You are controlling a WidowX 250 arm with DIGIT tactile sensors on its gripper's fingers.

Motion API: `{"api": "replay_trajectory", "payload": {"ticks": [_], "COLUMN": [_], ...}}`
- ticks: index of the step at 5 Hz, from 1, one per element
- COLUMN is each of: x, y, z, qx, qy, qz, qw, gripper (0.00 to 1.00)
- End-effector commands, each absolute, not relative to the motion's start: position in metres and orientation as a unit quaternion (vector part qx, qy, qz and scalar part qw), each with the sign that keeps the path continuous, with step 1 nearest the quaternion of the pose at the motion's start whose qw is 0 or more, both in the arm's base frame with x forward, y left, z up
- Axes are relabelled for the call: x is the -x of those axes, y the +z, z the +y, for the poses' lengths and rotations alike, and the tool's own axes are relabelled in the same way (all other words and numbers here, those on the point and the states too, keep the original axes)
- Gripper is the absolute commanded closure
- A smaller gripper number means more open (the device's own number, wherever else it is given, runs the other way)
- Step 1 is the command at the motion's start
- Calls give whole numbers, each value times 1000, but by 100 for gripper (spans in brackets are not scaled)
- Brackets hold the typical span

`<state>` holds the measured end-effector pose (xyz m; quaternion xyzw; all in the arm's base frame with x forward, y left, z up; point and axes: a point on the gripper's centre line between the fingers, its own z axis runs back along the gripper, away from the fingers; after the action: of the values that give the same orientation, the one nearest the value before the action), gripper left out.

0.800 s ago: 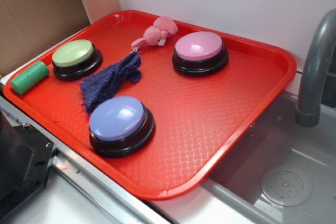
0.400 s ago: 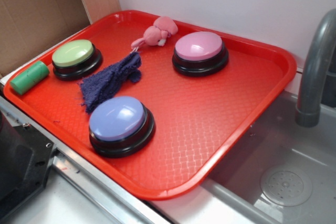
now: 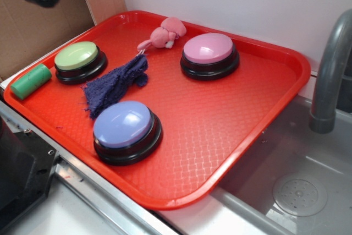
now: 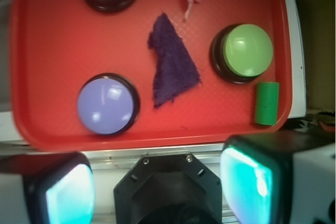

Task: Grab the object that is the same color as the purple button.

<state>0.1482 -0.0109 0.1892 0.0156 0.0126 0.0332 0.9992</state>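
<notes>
The gripper (image 4: 157, 187) hangs with fingers (image 4: 68, 190) wide apart and empty, high above the tray's (image 4: 47, 51) near edge. Beyond the fingers, midway between them, lies the rag (image 4: 172, 66), with the purple button (image 4: 106, 104) just left of it.

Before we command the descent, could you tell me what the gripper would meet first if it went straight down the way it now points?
Probably bare red tray, near its front rim: the gripper hangs open there, well short of the purple rag. Depth is unclear.
</notes>
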Motion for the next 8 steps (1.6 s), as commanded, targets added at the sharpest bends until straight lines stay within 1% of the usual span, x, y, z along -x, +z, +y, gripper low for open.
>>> {"api": "replay_trajectory", "payload": {"ticks": [1, 2, 3, 4, 5, 6, 7, 8], "x": [-195, -214, -225, -227, -227, -222, -221, -221], "y": [138, 107, 78, 52, 35, 25, 22, 21], "z": [-1, 6, 11, 23, 25, 29, 27, 27], "qx": [-34, -27, -39, -35, -24, -3, -6, -6], "qy": [40, 55, 67, 64, 60, 75, 80, 89], "qz": [22, 21, 30, 34, 37, 45, 60, 64], "qw": [998, 998, 997, 997, 997, 996, 995, 994], "gripper": [0, 0, 0, 0, 0, 31, 100, 100]}}
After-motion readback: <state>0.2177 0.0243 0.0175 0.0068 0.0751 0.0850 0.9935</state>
